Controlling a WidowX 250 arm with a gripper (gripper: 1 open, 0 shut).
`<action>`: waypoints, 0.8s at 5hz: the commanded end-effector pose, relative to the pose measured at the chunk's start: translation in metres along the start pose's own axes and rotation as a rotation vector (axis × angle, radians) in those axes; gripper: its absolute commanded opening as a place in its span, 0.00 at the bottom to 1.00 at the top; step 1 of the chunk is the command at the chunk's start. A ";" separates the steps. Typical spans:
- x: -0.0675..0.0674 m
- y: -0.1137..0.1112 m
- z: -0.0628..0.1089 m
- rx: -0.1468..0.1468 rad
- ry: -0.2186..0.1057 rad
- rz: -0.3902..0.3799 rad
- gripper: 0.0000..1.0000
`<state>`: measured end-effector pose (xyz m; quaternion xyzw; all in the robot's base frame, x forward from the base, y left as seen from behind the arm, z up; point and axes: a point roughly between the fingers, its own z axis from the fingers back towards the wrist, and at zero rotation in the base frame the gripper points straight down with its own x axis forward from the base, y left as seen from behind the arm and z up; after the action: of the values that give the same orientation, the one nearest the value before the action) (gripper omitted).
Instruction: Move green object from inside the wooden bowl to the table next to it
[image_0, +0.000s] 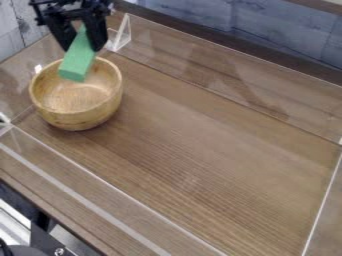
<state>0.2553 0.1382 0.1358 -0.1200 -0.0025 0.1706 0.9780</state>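
My jaws (83, 38) partway open, spread to width of green block (78, 56), gripping it. Block tilted, held up over far part of wooden bowl (78, 112). Bowl sits on brown table (201, 130).

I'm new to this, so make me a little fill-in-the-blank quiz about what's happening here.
The pincer is gripping a ____ block.
The bowl is made of ____.
The block is held ____ the table, not resting on it.
The bowl's shape, seen from here, is ____.

Missing words: green; wood; above; round.
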 end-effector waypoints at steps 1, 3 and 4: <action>0.003 -0.017 0.023 0.002 -0.065 -0.032 0.00; 0.006 -0.035 0.024 -0.019 -0.067 -0.058 0.00; 0.011 -0.044 0.030 -0.027 -0.071 -0.059 0.00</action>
<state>0.2741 0.1068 0.1538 -0.1395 -0.0070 0.1511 0.9786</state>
